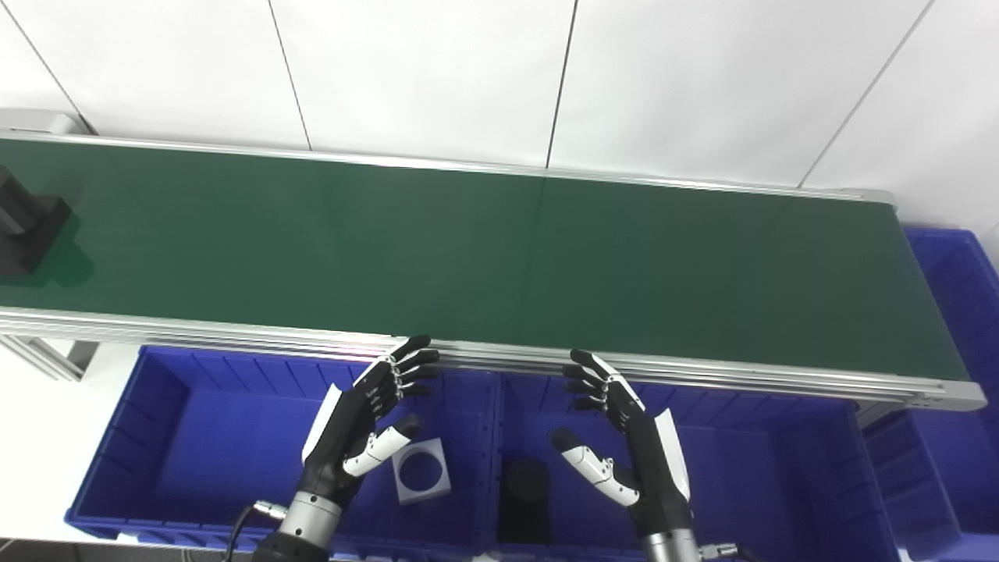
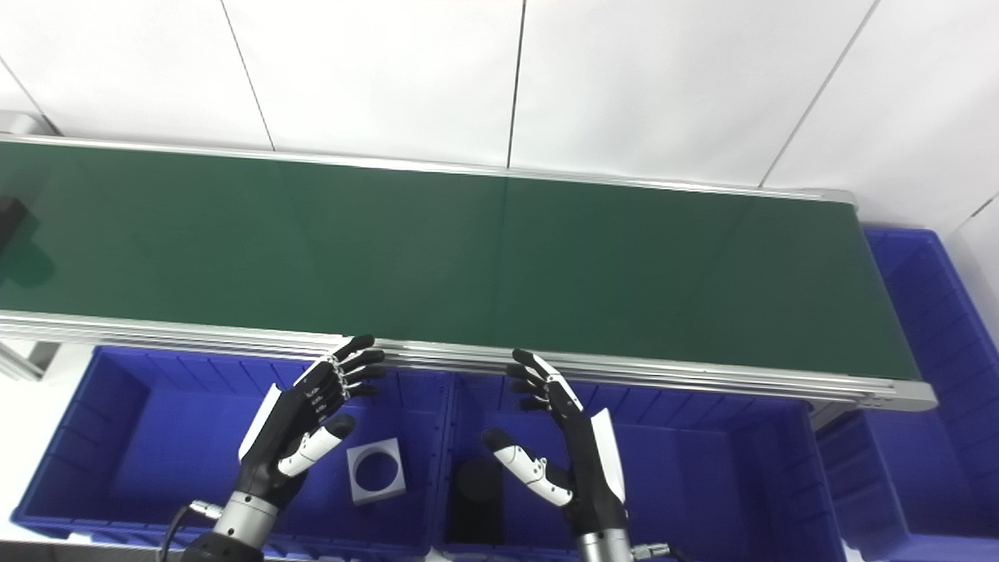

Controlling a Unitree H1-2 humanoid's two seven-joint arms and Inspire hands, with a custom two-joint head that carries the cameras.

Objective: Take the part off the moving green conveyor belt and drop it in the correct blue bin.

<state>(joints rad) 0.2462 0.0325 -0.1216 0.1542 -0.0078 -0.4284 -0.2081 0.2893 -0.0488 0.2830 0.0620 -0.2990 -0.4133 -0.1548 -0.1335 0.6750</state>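
Note:
A black blocky part (image 1: 23, 226) sits on the green conveyor belt (image 1: 499, 257) at its far left end; in the right eye view only its edge (image 2: 9, 215) shows. My left hand (image 1: 367, 417) is open and empty, hovering over the left blue bin (image 1: 172, 437) just below the belt's near rail. My right hand (image 1: 624, 429) is open and empty over the middle blue bin (image 1: 749, 468). Both hands are far to the right of the part.
A white square part with a round hole (image 1: 421, 470) lies in the left bin. A black cylinder part (image 1: 524, 499) lies in the middle bin. Another blue bin (image 1: 956, 312) stands past the belt's right end. White wall panels are behind the belt.

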